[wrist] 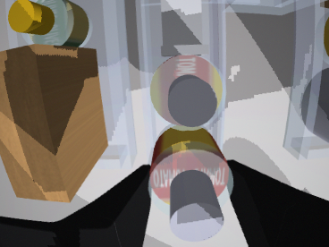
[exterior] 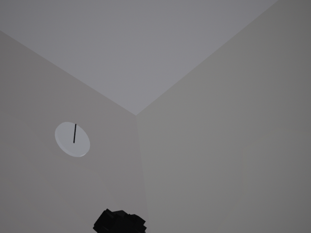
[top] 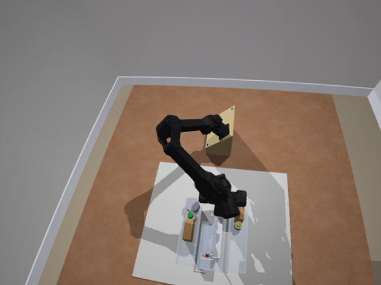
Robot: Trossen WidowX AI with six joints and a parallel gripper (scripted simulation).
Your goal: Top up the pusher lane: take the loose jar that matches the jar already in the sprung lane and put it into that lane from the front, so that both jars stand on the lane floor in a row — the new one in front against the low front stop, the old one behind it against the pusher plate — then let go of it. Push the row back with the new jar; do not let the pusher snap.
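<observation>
between hand's [wrist: 192, 190] closed fingers: tomato jar [wrist: 191, 179], touching both.

grey walls [top: 222, 18] [exterior: 213, 163] meet a brown floor [top: 111, 214] along a pale skirting [top: 249, 84], with tan strips at two sides. a round white clock [exterior: 71, 145] with one dark hand hangs near a corner, below a grey ceiling [exterior: 135, 50]. light throws hard-edged shadows across a white board [top: 260, 189].
</observation>
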